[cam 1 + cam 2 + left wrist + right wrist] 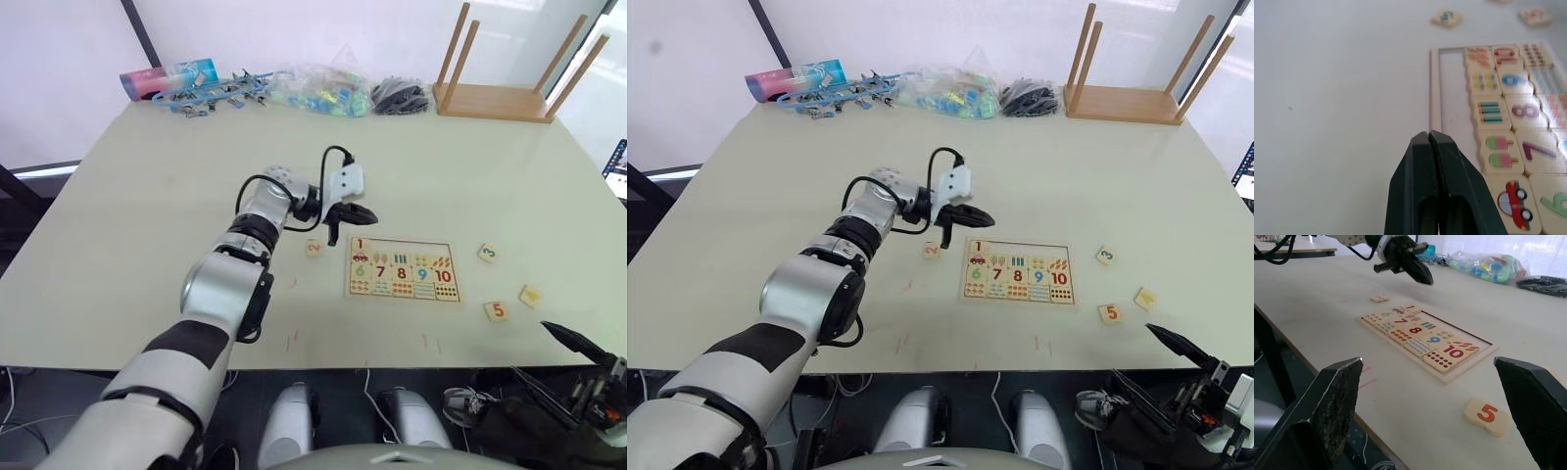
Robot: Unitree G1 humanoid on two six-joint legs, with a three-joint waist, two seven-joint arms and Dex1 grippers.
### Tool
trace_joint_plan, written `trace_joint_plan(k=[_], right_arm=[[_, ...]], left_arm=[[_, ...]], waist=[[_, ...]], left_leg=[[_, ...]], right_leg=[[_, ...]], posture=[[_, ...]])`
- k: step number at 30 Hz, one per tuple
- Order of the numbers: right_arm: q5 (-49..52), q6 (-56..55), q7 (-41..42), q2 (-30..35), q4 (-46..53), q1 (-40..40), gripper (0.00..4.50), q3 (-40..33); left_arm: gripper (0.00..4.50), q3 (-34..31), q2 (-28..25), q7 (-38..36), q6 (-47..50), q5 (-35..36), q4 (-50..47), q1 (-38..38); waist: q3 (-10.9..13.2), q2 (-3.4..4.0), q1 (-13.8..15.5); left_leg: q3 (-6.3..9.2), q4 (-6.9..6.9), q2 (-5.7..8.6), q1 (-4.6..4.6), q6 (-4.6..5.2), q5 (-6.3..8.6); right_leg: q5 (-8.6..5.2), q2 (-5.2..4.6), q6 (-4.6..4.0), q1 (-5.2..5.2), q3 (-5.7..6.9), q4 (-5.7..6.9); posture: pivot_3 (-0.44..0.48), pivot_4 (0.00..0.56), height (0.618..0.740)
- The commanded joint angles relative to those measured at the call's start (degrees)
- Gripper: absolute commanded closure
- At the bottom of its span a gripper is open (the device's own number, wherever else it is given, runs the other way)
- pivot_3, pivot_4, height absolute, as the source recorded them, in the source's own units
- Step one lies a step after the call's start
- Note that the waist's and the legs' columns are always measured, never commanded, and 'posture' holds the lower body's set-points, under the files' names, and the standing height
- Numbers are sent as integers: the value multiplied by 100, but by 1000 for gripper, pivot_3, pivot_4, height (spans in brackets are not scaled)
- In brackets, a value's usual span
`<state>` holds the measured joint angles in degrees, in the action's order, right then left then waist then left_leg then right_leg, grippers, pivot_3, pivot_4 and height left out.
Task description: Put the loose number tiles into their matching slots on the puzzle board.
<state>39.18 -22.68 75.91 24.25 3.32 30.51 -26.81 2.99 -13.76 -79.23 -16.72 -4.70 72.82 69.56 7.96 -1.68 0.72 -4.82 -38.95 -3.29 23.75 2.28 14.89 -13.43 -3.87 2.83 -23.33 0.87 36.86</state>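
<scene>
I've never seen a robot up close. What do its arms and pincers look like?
The left arm is made of rounded silver-grey shells with black bands at the joints; black cables loop over its white wrist block. The left pincer has two black, tapering fingers. The right pincer has two broad, black, wedge-shaped fingers with rough-looking faces.

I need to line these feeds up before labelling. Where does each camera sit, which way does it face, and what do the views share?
Left and right eye views: on the head, facing forward and down over the pale table; the left arm reaches toward the flat light wooden puzzle board.
Left wrist view: looks along the shut left gripper at the board's empty top row.
Right wrist view: low at the table's edge, between the open right gripper's fingers, facing the board and the orange 5 tile.
Shared: the board.
</scene>
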Motion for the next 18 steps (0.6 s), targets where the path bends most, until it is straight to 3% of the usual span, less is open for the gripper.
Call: trace_joint_plan(k=[1,7,14,18], right_arm=[[49,86,-109,108,-7,-51,0,-87],[-10,194,-414,176,-143,-199,0,-215],[-275,253,-750,365,-471,-269,0,-293],[-291,218,-767,465,-631,-325,0,-344]], left_arm=[[4443,-357,-298,-472,86,545,-517,-261],[4443,-568,-647,-718,368,1106,-1588,-1033],[4443,-822,-1241,-332,1592,1868,-4046,-2703],[4443,-865,-1729,-84,1801,1916,-4732,-3478]], waist=[[-1,2,-8],[-1,3,5],[-2,7,-3],[-4,12,-3]], left_leg=[[0,0,0,-1,0,0],[3,-15,-1,0,0,0],[7,-21,-2,-6,3,1],[4,-21,-4,-16,3,1]], right_leg=[[1,0,2,0,0,1],[1,0,2,10,8,3],[1,-3,1,13,-2,9],[1,-2,0,16,-4,14]], posture=[[0,150,738],[0,150,738],[0,150,738],[0,150,738]])
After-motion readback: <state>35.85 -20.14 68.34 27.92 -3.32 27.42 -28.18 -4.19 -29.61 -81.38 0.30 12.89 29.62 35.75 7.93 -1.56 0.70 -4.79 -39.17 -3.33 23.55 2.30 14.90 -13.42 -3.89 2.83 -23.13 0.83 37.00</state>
